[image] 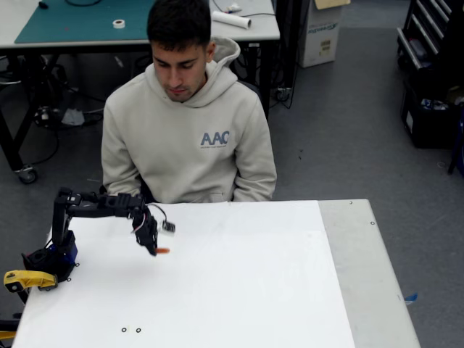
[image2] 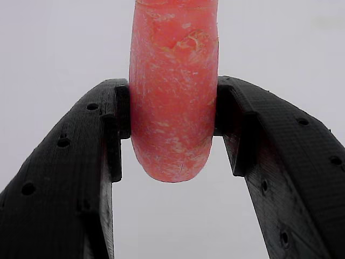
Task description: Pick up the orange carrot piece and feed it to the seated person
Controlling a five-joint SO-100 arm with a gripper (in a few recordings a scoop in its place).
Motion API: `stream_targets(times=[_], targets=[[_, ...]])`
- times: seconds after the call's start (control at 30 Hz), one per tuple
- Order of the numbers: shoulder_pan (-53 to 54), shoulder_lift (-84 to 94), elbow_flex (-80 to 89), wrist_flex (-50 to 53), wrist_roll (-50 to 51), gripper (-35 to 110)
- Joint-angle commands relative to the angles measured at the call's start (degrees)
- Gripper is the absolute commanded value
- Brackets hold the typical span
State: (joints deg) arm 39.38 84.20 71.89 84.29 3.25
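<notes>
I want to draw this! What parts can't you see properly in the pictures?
- Carrot piece: its top is cut off by the wrist view's upper edge.
- Carrot piece in the fixed view: too small to show detail.
- Seated person: hands and legs hidden behind the table.
- Gripper: finger bases cut off by the wrist view's lower edge.

Small orange carrot piece [image2: 172, 91], stubby cylinder with rounded end, scuffed pale surface, pinched across its width between black jaws, above white worktop [image: 239, 290]. Seated person [image: 188, 123] in beige "AAC" hoodie, behind worktop's far edge, looking down.
</notes>
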Motion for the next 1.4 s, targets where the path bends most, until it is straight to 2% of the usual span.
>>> stream_targets(times=[0.0,0.33,0.87,1.13,1.37], targets=[[-3.16,12.22,-10.55,1.67,0.53,-3],[-10.46,18.54,-31.55,0.97,-2.64,-3],[-10.99,18.46,-45.97,0.88,-34.72,-3],[-22.85,12.22,-54.05,0.88,-49.66,-3],[-28.65,0.70,-68.99,0.88,-62.05,-3]])
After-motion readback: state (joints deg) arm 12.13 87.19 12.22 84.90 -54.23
